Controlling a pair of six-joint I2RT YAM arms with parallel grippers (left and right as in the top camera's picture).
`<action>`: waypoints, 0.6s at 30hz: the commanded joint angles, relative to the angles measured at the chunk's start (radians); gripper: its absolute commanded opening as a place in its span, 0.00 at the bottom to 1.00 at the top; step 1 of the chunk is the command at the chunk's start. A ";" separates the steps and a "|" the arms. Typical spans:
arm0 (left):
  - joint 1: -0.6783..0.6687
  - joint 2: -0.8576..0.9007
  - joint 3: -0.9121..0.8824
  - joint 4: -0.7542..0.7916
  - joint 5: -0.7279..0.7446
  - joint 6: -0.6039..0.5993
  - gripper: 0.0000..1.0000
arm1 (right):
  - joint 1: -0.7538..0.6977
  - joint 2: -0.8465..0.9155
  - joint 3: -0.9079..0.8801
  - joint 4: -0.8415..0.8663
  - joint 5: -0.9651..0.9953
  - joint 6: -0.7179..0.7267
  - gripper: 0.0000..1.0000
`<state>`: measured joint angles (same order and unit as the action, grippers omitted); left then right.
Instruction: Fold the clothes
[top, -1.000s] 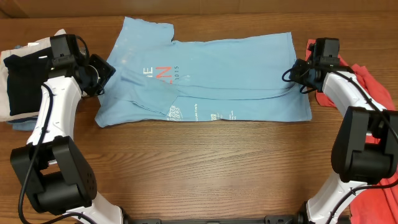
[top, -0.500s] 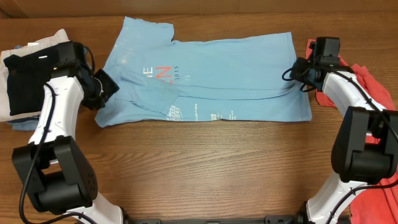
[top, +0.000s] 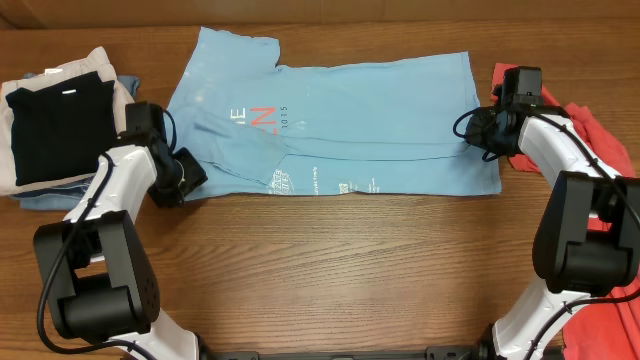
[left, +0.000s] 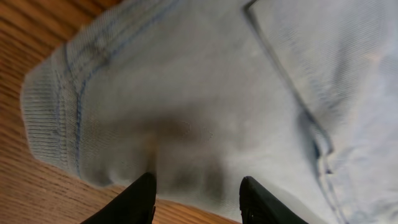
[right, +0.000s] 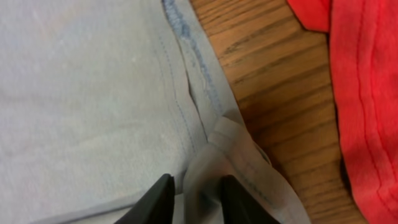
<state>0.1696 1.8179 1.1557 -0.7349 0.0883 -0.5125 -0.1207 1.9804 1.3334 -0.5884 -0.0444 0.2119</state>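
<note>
The light sky-blue short-sleeved cotton T-shirt (top: 340, 120) lies flat at 12 o'clock on the wooden tabletop (top: 330, 270). Left end effector (left: 198, 194): released over the 8 o'clock corner. Right end effector (right: 196, 194): closing around a raised hem fold at 3 o'clock. Risk: a shallow pinch may slip and skew the fold.

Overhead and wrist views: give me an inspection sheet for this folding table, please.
Surface: wooden table, bare grain in front.
Job's things: sky-blue T-shirt lying flat, partly folded; coral-red garments loose beside the right arm.
Clutter: folded pile, black piece on top, beside the left arm.
Grippers: left gripper, jaws open over a sleeve cuff; right gripper, jaws around a bunched hem fold, grip unclear.
Cables: black cable looped at the right wrist.
Surroundings: nothing seen.
</note>
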 joint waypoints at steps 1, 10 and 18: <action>-0.009 -0.011 -0.063 0.038 -0.018 0.023 0.47 | 0.001 -0.003 0.003 0.021 0.008 0.002 0.16; -0.008 -0.011 -0.150 0.069 -0.021 0.023 0.46 | 0.001 -0.003 0.003 0.134 0.042 0.045 0.04; -0.008 -0.011 -0.184 0.069 -0.061 0.023 0.44 | 0.001 -0.001 0.003 0.121 0.076 0.096 0.31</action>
<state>0.1696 1.7916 1.0176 -0.6548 0.0692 -0.5110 -0.1207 1.9804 1.3334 -0.4576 0.0044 0.2836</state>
